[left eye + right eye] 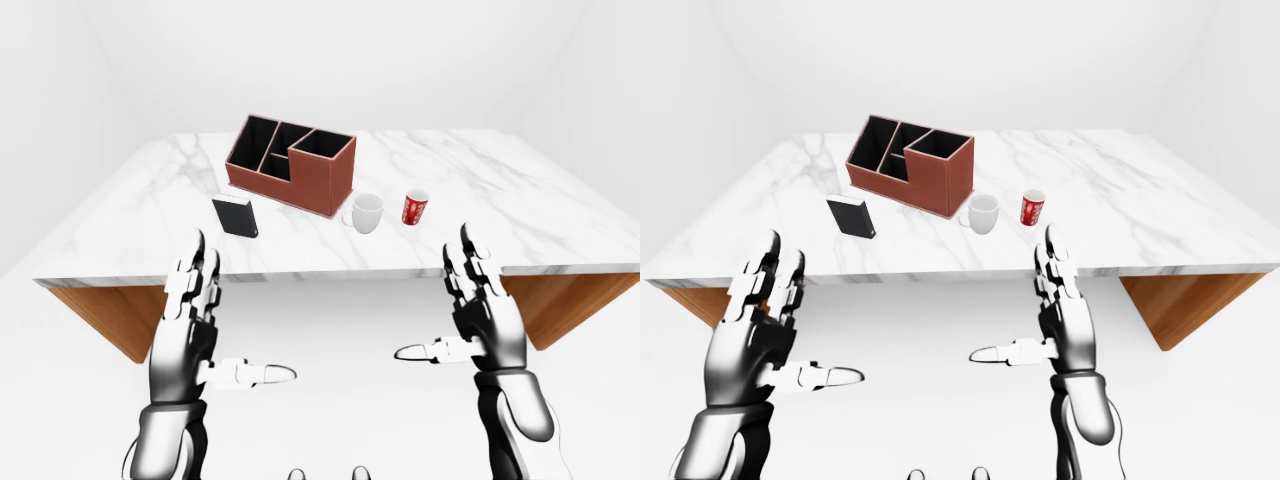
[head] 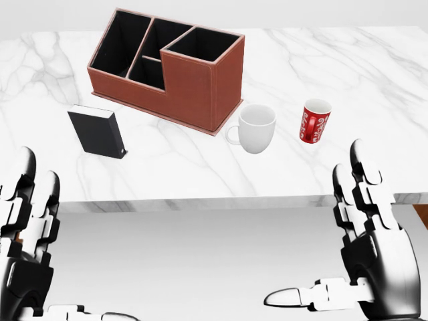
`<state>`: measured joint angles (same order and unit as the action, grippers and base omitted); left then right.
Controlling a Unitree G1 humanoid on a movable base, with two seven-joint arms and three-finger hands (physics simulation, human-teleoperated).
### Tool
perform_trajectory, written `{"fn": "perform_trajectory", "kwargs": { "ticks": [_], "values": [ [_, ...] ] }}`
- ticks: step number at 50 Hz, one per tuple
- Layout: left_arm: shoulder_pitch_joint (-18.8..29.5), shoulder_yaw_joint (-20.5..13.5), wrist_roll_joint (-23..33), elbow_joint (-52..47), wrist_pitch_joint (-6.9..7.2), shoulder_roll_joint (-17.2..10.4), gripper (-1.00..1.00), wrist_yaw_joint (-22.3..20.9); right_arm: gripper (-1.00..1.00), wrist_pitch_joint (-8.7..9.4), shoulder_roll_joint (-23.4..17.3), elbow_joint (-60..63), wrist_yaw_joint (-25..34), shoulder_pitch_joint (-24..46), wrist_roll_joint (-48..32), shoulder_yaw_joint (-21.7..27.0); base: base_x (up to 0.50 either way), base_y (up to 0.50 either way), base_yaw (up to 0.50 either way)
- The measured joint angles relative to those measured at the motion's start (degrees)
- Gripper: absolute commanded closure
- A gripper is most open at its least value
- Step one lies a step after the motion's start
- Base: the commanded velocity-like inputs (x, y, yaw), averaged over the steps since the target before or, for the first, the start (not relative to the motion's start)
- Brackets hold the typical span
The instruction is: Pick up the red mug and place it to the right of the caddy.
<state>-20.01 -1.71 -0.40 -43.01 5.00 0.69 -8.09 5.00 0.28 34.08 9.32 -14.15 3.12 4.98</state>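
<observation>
A marble surface carries four things. The red mug stands upright near the right of the head view, its mouth open upward and white patterning on its side. Just to its left, apart from it, stands a white mug with its handle pointing left. Up and left of the white mug sits the caddy, a red-brown box with dark compartments open at the top; its taller section is the one closest to the white mug, which is just beside the caddy's lower right corner. A black box stands further left, below the caddy and apart from it.

Both hands hang below the surface's near edge, touching nothing. The right hand rises at the lower right of the head view, fingers released and pointing up, thumb stretched out to the left. It is below the red mug and a little to its right, well apart from it. The left hand is held the same way, fingers spread upright and thumb pointing right; in the head view it sits at the lower left corner, partly cut by the edge.

The surface has a wooden underside, seen in the left-eye view.
</observation>
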Motion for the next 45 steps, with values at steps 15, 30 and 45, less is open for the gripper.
{"fn": "perform_trajectory", "kwargs": {
  "ticks": [15, 30, 45],
  "values": [
    [-1.9, -0.7, -0.2, -3.3, 0.0, 0.5, -1.0, -1.0, -1.0, 0.0, 0.4, 3.4, 2.6, -2.1, 2.8, 0.8, 0.5, -0.02, 0.0],
    [-2.3, -0.8, 0.0, -4.2, 0.0, 0.7, -1.0, -1.3, -1.0, 0.0, 0.6, 4.1, 3.4, -2.4, 3.3, 1.1, 0.5, -0.02, 0.0],
    [-2.6, -0.7, 0.1, -4.7, 0.0, 0.8, -1.0, -1.4, -1.0, 0.0, 0.7, 4.2, 3.7, -2.4, 3.5, 1.2, 0.5, -0.02, 0.0]
  ]
}}
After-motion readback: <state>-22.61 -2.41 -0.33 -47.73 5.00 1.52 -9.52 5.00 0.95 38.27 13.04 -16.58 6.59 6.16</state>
